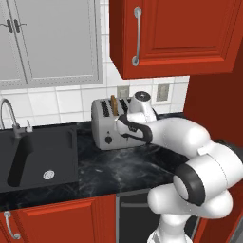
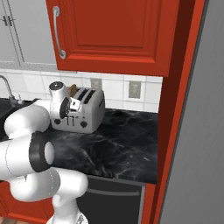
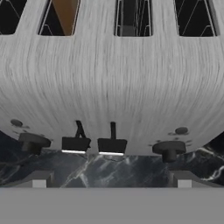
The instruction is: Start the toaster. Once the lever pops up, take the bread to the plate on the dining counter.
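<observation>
The silver-grey toaster (image 1: 107, 127) (image 2: 85, 114) (image 3: 113, 83) stands on the black kitchen worktop (image 1: 123, 171) against the tiled wall. A brown bread (image 1: 114, 103) (image 2: 72, 89) (image 3: 64, 15) slice sticks up out of one slot. My gripper (image 3: 111, 181) hangs just above and in front of the toaster, open wide, with nothing between its fingers (image 3: 39, 179). Directly ahead of it are two dark levers (image 3: 74, 143) between two black knobs (image 3: 168, 149). My white hand (image 1: 141, 102) (image 2: 59, 101) hovers at the toaster's front top edge. The plate and the dining counter are out of view.
A black sink (image 1: 42, 156) with a curved tap (image 1: 7, 114) lies left of the toaster. A red wall cabinet (image 1: 175, 33) (image 2: 113, 30) hangs close overhead. A tall red panel (image 2: 175, 109) and a grey wall (image 2: 205, 131) close off the right.
</observation>
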